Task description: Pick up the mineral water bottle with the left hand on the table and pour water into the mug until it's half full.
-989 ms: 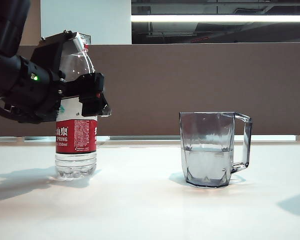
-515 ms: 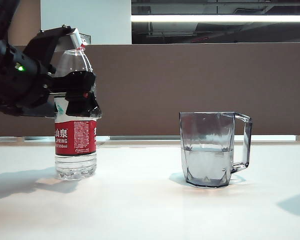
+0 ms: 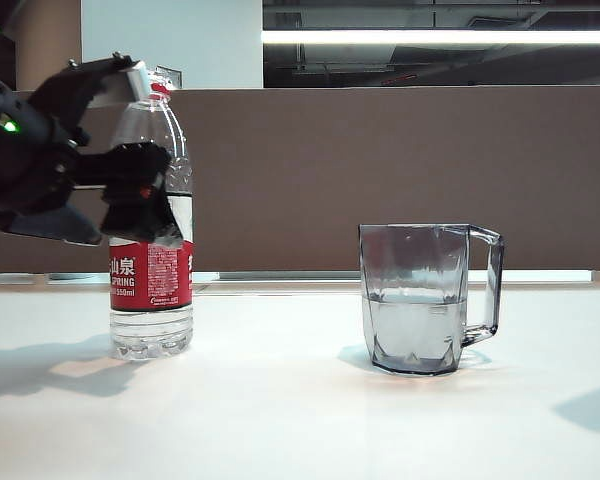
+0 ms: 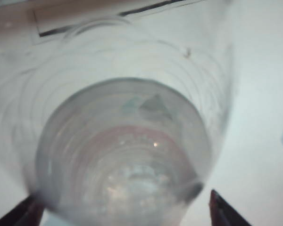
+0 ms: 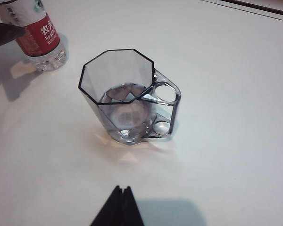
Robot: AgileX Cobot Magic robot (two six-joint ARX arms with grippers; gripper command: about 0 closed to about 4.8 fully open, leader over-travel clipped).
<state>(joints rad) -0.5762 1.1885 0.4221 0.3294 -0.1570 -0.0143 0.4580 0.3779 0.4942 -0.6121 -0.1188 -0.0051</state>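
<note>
A: The bottle (image 3: 151, 215) is stood on the tabletop (image 3: 300, 400), left gripper (image 3: 130, 150) jaws spread around it, nothing gripped.

B: Right gripper (image 5: 117, 207) jaws shut off to the side of the half-filled mug (image 3: 425, 298). The bottle could be toppled if clipped.

Brown partition wall (image 3: 380, 170) behind.

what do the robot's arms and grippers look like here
The left gripper is black and blocky, with angular fingers, a silver plate near the top, a small red mark and a green light further back on the arm. Of the right gripper, only two dark, pointed fingertips show, meeting in a wedge. No cables are clearly visible.
</note>
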